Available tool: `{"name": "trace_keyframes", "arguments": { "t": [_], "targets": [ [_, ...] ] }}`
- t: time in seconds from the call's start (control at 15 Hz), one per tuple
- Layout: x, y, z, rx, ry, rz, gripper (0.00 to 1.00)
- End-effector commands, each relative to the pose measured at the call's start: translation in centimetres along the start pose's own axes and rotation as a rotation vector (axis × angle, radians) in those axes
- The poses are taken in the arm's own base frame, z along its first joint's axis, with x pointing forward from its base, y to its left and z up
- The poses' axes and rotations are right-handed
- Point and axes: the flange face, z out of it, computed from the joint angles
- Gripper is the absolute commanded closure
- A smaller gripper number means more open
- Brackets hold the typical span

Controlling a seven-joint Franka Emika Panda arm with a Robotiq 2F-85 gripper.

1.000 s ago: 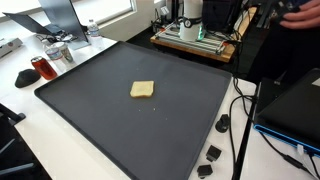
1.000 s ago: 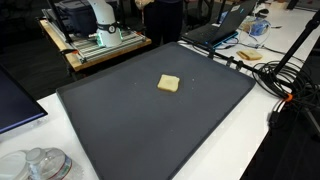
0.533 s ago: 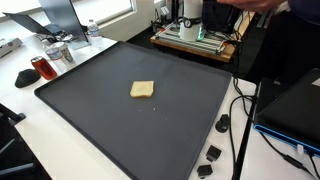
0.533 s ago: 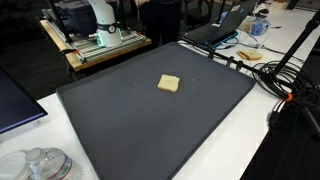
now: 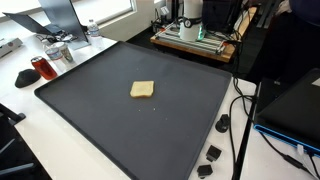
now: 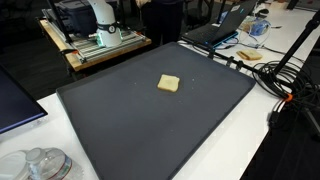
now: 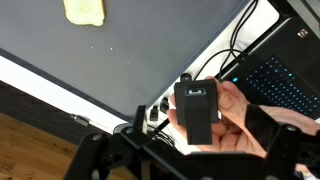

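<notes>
Since my jaws are spread wide, there's room for someone's hand (image 7: 243, 118) to hold the black block (image 7: 197, 108) upright just in front of them, well apart from the slice of bread (image 7: 84, 10) lying flat on the dark mat (image 7: 150, 50).

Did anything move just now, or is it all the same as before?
A person's arm that reached along the top edge in an exterior view has pulled back out of sight. Nothing was picked up or let go. The yellow slice lies in the same spot on the dark mat.
</notes>
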Motion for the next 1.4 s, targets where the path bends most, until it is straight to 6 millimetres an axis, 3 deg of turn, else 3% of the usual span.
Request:
{"name": "trace_keyframes", "arguments": {
  "t": [0.0, 0.07, 0.2, 0.4, 0.47, 0.53, 0.6, 0.73, 0.93, 1.07, 1.13, 1.33],
  "targets": [
    [-0.24, 0.33, -0.17, -0.028, -0.005, -0.030, 0.00],
    [-0.30, 0.36, -0.19, -0.037, -0.005, -0.032, 0.01],
    [-0.23, 0.37, -0.16, -0.048, -0.006, -0.039, 0.25],
    [-0.13, 0.42, -0.08, -0.057, -0.009, -0.038, 0.44],
    [-0.13, 0.43, -0.09, -0.058, -0.009, -0.037, 0.54],
    [-0.13, 0.45, -0.09, -0.060, -0.009, -0.037, 0.55],
    [-0.12, 0.43, -0.09, -0.062, -0.012, -0.040, 0.64],
    [-0.16, 0.47, -0.05, -0.065, -0.015, -0.041, 0.72],
    [-0.45, 0.82, 0.13, -0.069, -0.020, -0.046, 0.91],
    [-0.27, 0.88, 0.12, -0.074, -0.021, -0.044, 0.88],
    [-0.25, 0.91, 0.12, -0.077, -0.022, -0.044, 0.95],
    [-0.03, 1.04, 0.01, -0.077, -0.026, -0.040, 0.95]
  ]
}}
